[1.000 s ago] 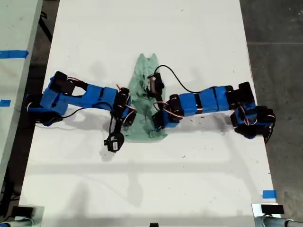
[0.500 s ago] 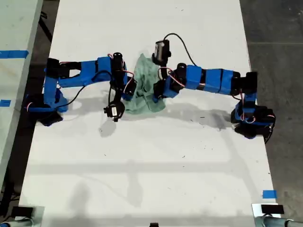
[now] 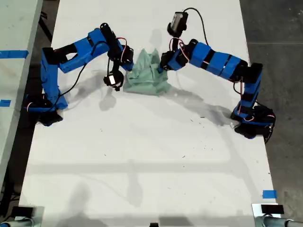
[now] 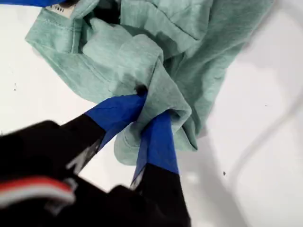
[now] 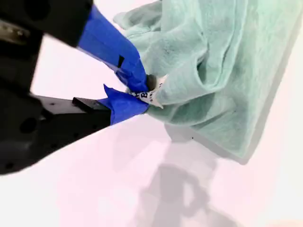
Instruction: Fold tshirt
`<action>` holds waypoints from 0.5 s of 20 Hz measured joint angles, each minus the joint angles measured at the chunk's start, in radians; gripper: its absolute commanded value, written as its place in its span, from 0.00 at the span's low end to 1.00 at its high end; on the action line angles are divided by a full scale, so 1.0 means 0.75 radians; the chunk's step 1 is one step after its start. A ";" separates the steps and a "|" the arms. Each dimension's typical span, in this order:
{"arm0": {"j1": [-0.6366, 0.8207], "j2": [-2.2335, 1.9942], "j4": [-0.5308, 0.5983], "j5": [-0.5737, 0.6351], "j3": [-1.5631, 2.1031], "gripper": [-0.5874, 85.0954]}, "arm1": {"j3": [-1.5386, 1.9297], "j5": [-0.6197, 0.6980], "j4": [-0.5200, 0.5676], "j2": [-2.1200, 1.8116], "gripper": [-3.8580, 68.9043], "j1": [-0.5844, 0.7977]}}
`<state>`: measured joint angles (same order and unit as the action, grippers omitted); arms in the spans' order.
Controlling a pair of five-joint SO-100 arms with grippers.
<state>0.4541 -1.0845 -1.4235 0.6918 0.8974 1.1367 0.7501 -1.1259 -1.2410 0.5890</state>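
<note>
The pale mint-green tshirt (image 3: 147, 78) lies doubled over in a rumpled heap on the far middle of the white table (image 3: 142, 165). In the exterior view two blue arms reach it, one from that view's left and one from its right, each with its gripper at an edge of the cloth. I cannot tell which arm is which. My first gripper (image 4: 151, 101) is shut on a bunched fold of the tshirt (image 4: 199, 38). My second gripper (image 5: 144, 94) is shut on the tshirt (image 5: 222, 61) at its small white tag (image 5: 154, 94). The tag (image 4: 59, 9) also shows in the first wrist view.
The arm bases stand at the table's edges on the exterior view's left (image 3: 42, 111) and right (image 3: 251, 123). A blue tape mark (image 3: 269, 194) sits near the front right corner in that view. Grey floor (image 3: 279, 56) runs along the right, and a pale bench (image 3: 14, 42) along the left.
Both arms swung from the table's middle toward its far end, carrying the tshirt's near end up and over. The long strip of cloth is now a shorter doubled heap.
</note>
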 measured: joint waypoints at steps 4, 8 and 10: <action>0.133 0.000 0.067 0.037 0.000 0.51 | 0.012 0.008 0.106 0.000 0.51 0.143; 0.299 -0.063 0.074 0.041 0.014 0.52 | 0.061 0.008 0.106 -0.119 0.46 0.354; 0.372 -0.219 0.086 0.049 0.135 0.51 | 0.180 0.008 0.092 -0.292 0.43 0.427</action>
<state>0.7332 -1.2487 -1.3591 0.7286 0.9986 1.2717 0.7563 -1.0569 -1.4603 0.9097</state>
